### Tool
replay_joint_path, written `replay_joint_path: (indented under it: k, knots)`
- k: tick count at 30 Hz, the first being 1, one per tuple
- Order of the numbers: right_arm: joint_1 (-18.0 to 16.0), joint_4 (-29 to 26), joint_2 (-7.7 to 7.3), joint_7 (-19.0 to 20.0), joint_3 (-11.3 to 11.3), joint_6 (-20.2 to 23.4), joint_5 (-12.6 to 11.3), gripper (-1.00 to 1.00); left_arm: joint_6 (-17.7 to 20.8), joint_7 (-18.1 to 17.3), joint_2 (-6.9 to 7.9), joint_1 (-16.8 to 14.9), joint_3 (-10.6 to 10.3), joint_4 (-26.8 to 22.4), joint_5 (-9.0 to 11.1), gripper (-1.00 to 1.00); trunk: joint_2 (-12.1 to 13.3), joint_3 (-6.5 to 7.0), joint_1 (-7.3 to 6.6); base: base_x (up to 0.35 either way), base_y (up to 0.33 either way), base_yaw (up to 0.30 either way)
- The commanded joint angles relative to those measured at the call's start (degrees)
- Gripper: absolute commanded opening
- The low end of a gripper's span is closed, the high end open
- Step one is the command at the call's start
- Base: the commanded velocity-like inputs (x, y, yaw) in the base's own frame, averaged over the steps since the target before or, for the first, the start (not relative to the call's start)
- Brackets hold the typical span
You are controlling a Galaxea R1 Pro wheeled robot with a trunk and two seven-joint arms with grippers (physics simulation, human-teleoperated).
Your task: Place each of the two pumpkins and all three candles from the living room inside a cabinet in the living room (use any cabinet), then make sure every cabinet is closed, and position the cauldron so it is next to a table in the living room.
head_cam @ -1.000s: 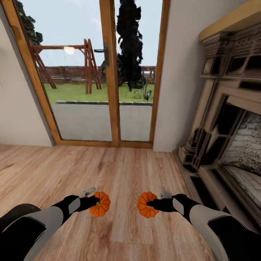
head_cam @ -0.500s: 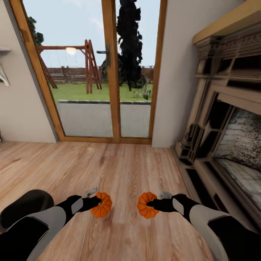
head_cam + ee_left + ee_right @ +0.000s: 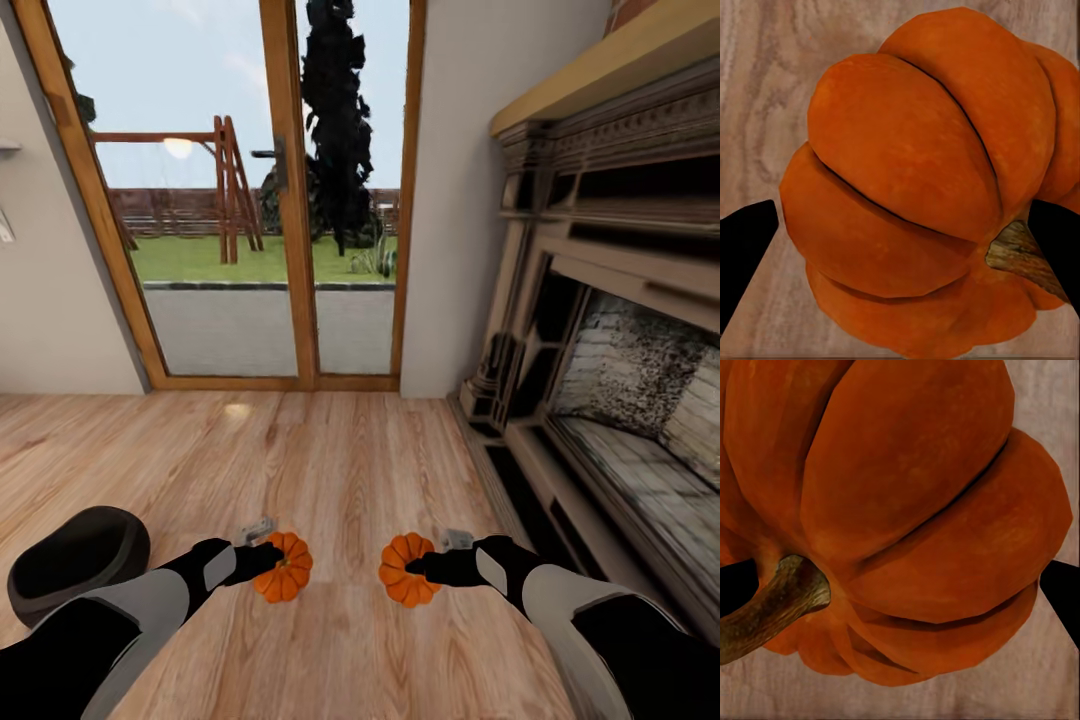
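Note:
Two small orange ribbed pumpkins hang just above the wood floor in the head view. My left gripper (image 3: 272, 562) is shut on the left pumpkin (image 3: 285, 568), and my right gripper (image 3: 415, 570) is shut on the right pumpkin (image 3: 402, 568). Up close, the left pumpkin (image 3: 915, 150) sits between black fingertips (image 3: 746, 240) with its brown stem to one side. The right pumpkin (image 3: 907, 495) shows a curved stem beside a black fingertip (image 3: 1063, 589). The black round cauldron (image 3: 75, 558) stands on the floor beside my left forearm.
A tall wood-framed glass door (image 3: 285, 200) to the garden stands straight ahead. A large carved fireplace (image 3: 600, 330) with a raised hearth runs along the right. A pale wall (image 3: 60, 300) closes the left. Open wood floor (image 3: 330, 460) lies between them.
The whole view has shifted: the fireplace now takes more of the right and the cauldron shows more fully at the lower left. Both pumpkins stay held in the grippers.

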Motion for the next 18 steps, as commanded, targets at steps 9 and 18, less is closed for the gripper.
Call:
replay_joint_path:
  k: [9,18]
  knots:
    - [-0.08,0.07,0.02,0.21,0.42,0.23,-0.86,-1.00,0.21,-0.11,0.04,-0.04,-0.26,0.05,0.51,-1.00,-0.03,0.12,-0.03,-0.196,0.000,-0.009]
    - [-0.08,0.14,0.77,0.12,0.44,0.32,-0.78,-1.00,0.27,-0.11,0.10,-0.04,-0.26,0.06,0.51,-1.00,-0.03,0.13,-0.03,-0.310,0.000,-0.142]
